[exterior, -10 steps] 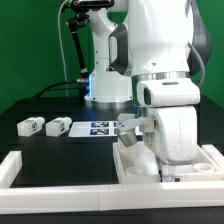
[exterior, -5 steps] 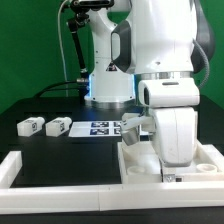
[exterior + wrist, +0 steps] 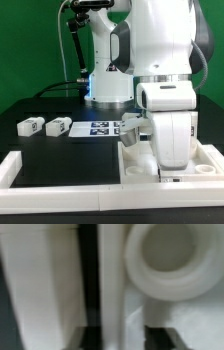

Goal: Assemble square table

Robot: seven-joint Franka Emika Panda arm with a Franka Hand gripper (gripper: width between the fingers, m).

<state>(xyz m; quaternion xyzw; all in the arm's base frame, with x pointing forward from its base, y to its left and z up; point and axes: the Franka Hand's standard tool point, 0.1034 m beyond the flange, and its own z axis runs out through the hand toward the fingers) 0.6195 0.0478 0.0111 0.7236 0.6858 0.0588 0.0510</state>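
Note:
The white square table top (image 3: 135, 166) lies at the exterior view's right, against the front barrier strip. My gripper (image 3: 122, 338) is down on it; in the exterior view the big white hand (image 3: 170, 140) hides the fingers. In the wrist view the two dark fingertips stand either side of the top's raised rim (image 3: 113, 280), next to a round corner socket (image 3: 175, 255). The jaws look shut on the rim. Two tagged white legs (image 3: 30, 126) (image 3: 59, 127) lie at the left. Two more legs stand at the top's far corners.
The marker board (image 3: 100, 128) lies flat in front of the robot base (image 3: 108, 90). White angular barrier strips run along the front (image 3: 60, 195) and the left corner (image 3: 10, 168). Black table surface lies between the legs and the strips.
The hand and the table top have stayed in about the same place. The legs at the left have not moved.

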